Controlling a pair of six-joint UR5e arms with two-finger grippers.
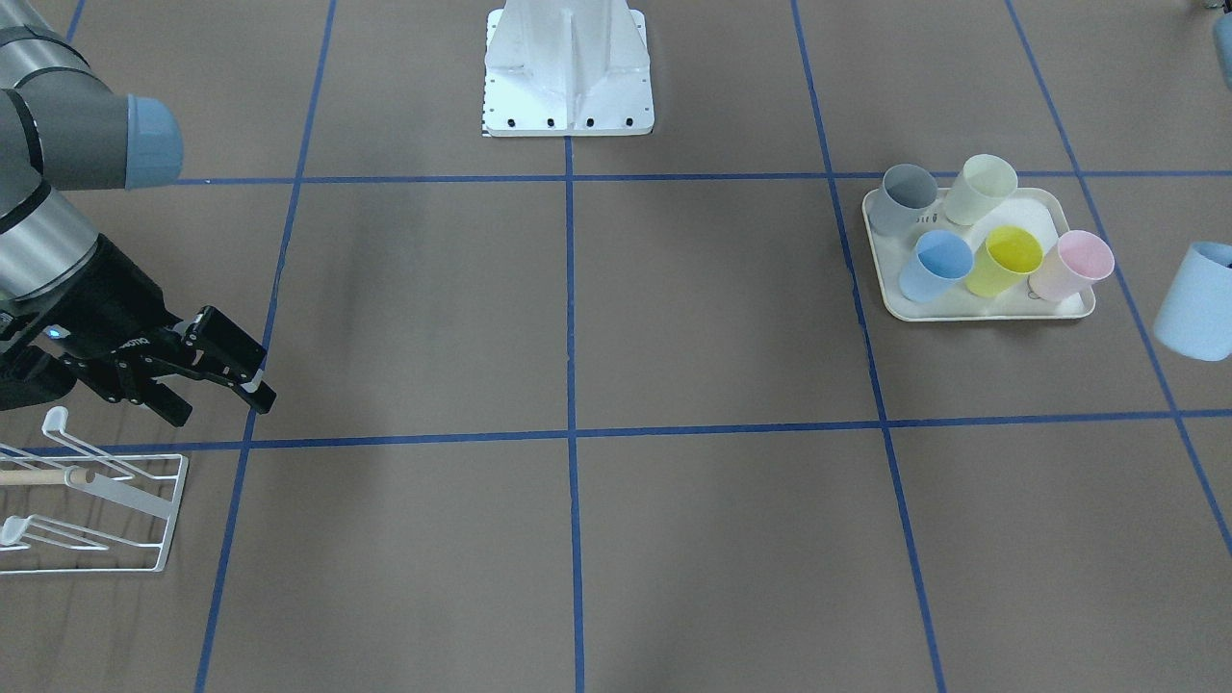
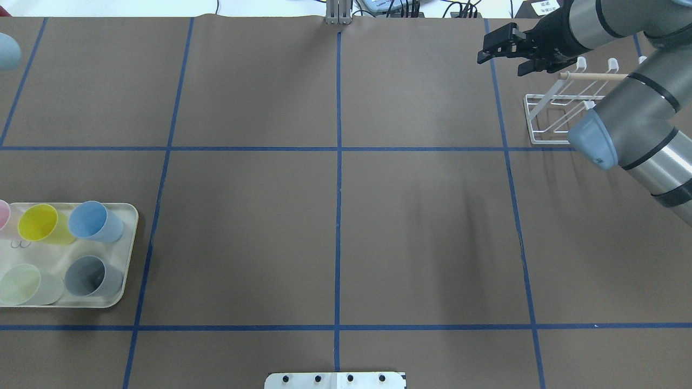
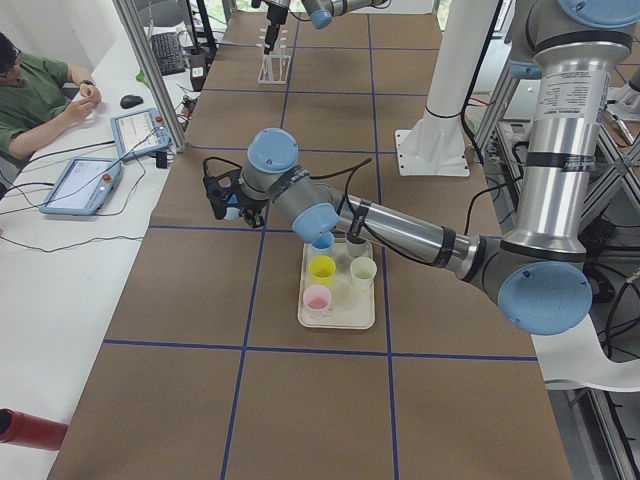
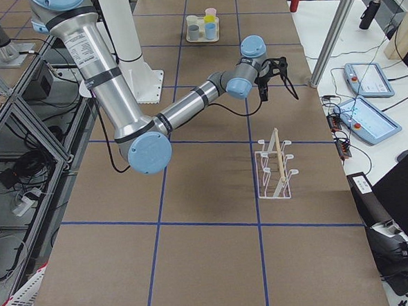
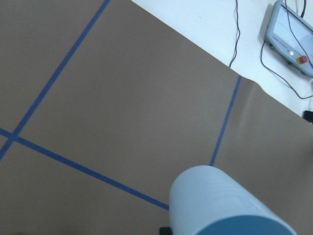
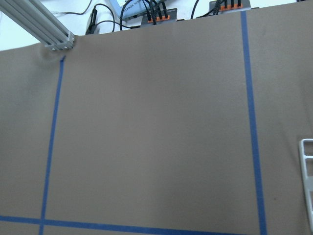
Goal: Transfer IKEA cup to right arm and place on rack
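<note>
Hovering near the rack (image 1: 125, 496), right gripper (image 1: 221, 404) wide open and empty, blue cup (image 1: 1193, 303) aloft far from rack at left gripper (image 3: 218, 195), its jaws closed on the cup.

- The silver-grey jointed right arm (image 2: 632, 116) with light-blue joint caps is extended forward on the robot's right side, forearm angled down to the wrist.
- The black two-finger right gripper (image 1: 219, 404) is held in the air, fingers spread apart, with nothing between them.
- The matching silver-grey left arm (image 3: 400, 232) is stretched out high above the table, forearm near horizontal.
- The black left gripper (image 3: 218, 195) is seen in the side view, its jaws closed on the blue cup.
</note>
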